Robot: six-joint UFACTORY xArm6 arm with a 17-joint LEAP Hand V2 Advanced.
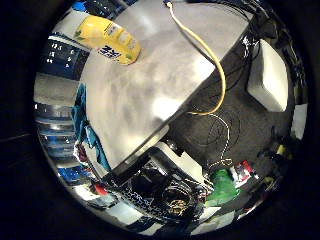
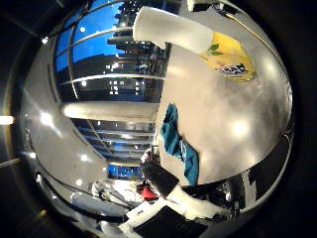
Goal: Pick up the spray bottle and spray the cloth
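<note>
Cloth: the teal cloth (image 2: 179,141) is crumpled and soft, bunched in folds at the table's edge, part of it seeming to hang over the side
Table: the table (image 1: 150,80) is a pale grey slab, smooth, with soft glare patches across it
Spray bottle: the spray bottle (image 2: 198,42) stands upright on the table well apart from the cloth, across a stretch of bare top
Bottle shape and material: a rounded plastic body, yellow with a printed label, running into a long white upper part; smooth and probably a bit slick to grip
Long axis: the white end points up, the yellow end stands on the table
Bottle from the hand: it sits small in the little finger side view but large in the thumb side view, so I judge the palm is fairly close to it and must close in on the yellow body first
Hand: nothing of the hand shows clearly, so whether the fingers are apart or together I cannot tell
</note>
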